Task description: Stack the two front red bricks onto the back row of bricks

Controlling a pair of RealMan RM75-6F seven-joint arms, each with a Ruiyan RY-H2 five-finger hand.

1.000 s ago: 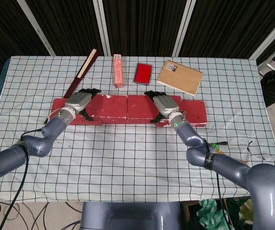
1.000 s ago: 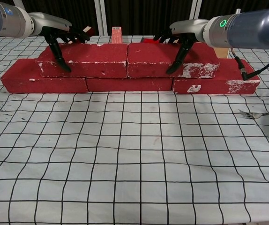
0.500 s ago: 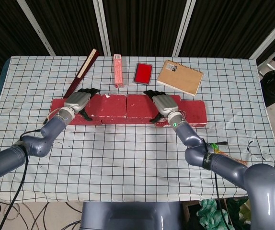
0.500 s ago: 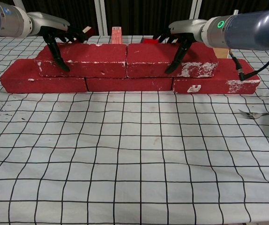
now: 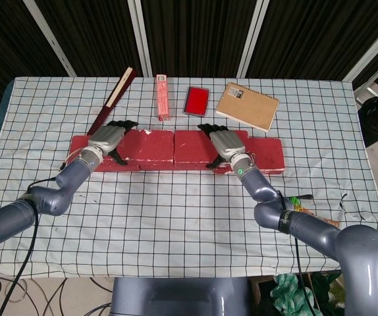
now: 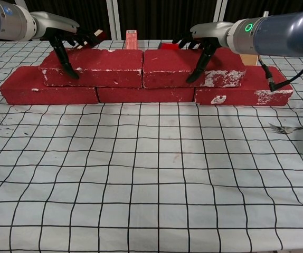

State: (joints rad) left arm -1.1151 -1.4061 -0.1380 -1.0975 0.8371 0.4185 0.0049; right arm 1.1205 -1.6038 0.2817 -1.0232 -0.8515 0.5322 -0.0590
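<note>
Nothing has visibly moved: left hand [image 6: 62, 39] and right hand [image 6: 204, 42] are still open around the 2 upper bricks [image 6: 141, 66], holding neither.

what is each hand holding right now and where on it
The left hand holds nothing, open around the upper left brick near its left end; the right hand holds nothing, open around the upper right brick toward its right end.

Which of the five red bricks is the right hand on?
The right hand is open around the upper right brick, the top-row one beside the upper left brick under the left hand.
</note>
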